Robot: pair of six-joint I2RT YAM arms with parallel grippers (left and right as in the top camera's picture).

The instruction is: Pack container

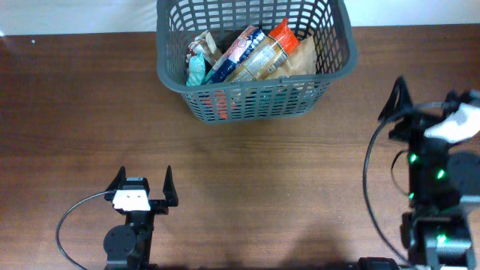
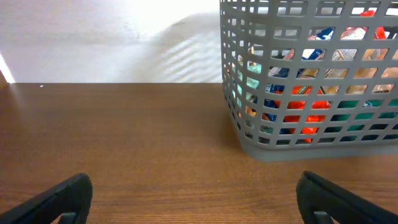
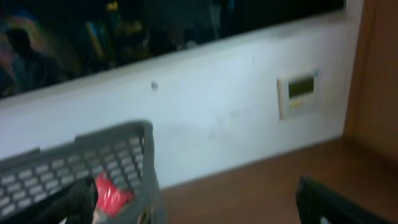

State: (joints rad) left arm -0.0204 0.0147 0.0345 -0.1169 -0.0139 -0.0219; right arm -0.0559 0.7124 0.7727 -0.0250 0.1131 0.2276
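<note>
A dark brown wooden table [image 1: 240, 187] with lengthwise grain meets a white painted wall [image 2: 106, 43] along its far edge. On that wall, a small white rectangular panel with a greenish display [image 3: 300, 93] hangs below a dark window [image 3: 155, 25], beside a brown wooden upright [image 3: 376, 68].

The left arm [image 1: 127, 238] sits in the lower left of the overhead frame. Its left gripper [image 1: 144, 180] points toward the top of the frame, with both dark fingers [image 1: 120, 180] spread wide and nothing between them, and in its wrist view they show at the two bottom corners. The right arm [image 1: 431, 217] stands along the right edge of the overhead frame with green lights [image 1: 411, 158] glowing on it, and the right gripper [image 1: 425, 97] at its upper end is likewise spread wide and empty.
</note>
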